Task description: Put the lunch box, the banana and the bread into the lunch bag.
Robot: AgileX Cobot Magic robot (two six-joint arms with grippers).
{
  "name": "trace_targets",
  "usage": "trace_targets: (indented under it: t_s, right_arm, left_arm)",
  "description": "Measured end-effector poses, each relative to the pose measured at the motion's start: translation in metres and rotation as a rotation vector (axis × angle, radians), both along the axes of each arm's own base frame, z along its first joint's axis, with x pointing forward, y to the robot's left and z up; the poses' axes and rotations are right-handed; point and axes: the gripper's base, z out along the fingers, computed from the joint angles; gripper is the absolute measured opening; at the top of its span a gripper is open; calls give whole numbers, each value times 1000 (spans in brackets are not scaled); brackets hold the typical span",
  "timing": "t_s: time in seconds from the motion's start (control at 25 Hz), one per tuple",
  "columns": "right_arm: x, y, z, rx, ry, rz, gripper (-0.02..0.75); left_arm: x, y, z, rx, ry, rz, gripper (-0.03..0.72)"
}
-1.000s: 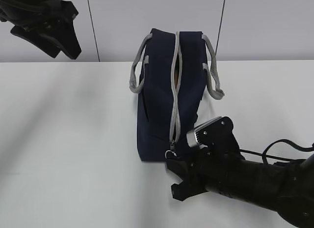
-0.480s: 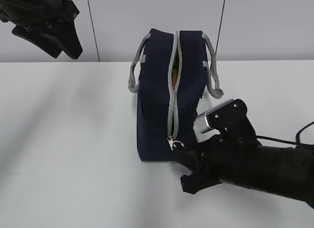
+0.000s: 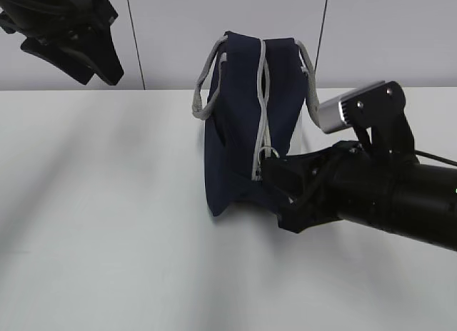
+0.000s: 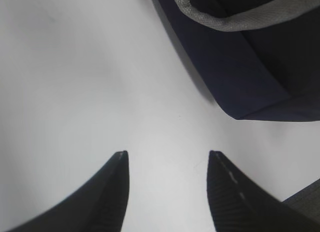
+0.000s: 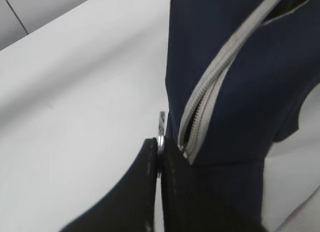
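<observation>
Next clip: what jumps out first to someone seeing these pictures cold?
The navy-blue fabric lunch bag with grey handles stands mid-table, its near end lifted and tilted. The right pincer, reaching in low from the right, is shut on the metal ring pull at the near end of the grey zipper. The left pincer hangs open over bare white table beside the bag, high at the upper left of the exterior view.

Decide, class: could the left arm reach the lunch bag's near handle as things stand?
Probably yes. The left end effector hangs open above bare table, and the lunch bag's grey handle lies exposed ahead with nothing between.
</observation>
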Motion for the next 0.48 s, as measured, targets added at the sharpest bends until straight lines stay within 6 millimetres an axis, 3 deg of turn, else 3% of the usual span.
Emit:
trace_targets:
  t_s: [0.48]
  right_arm:
    - [29, 11, 43, -12, -77, -38, -1]
  left_arm:
    - [-4, -10, 0, 0, -1, -31, 382]
